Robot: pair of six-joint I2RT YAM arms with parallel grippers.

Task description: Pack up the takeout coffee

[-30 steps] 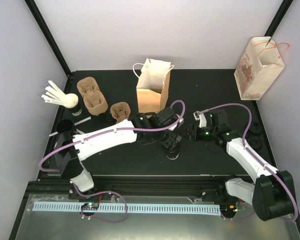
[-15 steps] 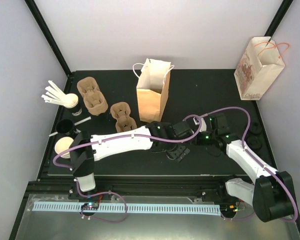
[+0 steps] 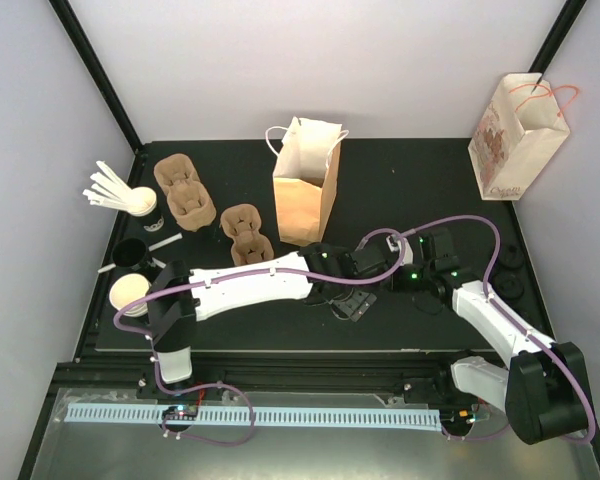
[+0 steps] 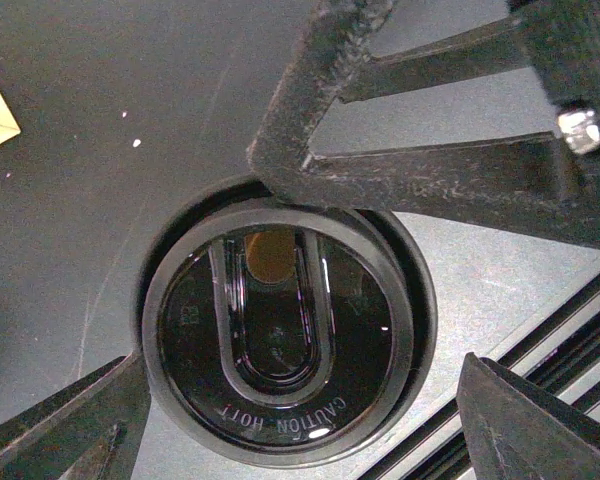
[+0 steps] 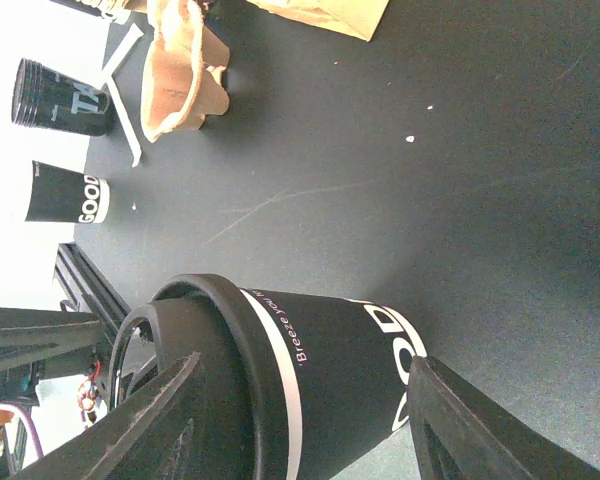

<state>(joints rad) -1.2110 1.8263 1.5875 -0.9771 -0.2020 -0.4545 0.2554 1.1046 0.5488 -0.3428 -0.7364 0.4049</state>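
Note:
The takeout coffee is a black paper cup (image 5: 350, 375) with white lettering and a black lid (image 4: 280, 335), standing upright on the dark mat. My left gripper (image 4: 305, 358) hangs straight above the lid, open wide. Its left finger (image 4: 70, 420) is at the lid's rim and its right finger (image 4: 540, 420) stands apart. My right gripper (image 5: 305, 358) is rolled on its side and open, with the cup standing in its gap. Its upper finger (image 4: 310, 170) touches the lid's rim. From the top, the left gripper (image 3: 350, 300) hides most of the cup.
An open brown paper bag (image 3: 305, 185) stands behind the arms. A printed white bag (image 3: 515, 135) leans at the far right. Cardboard cup carriers (image 3: 185, 190) (image 3: 245, 230), white stirrers (image 3: 110, 188) and spare black cups (image 5: 65, 192) (image 5: 60, 95) sit at the left.
My left arm has swung right and come down over the cup, uncovering a cream-topped cup at the left edge. The right gripper has stayed about where it was.

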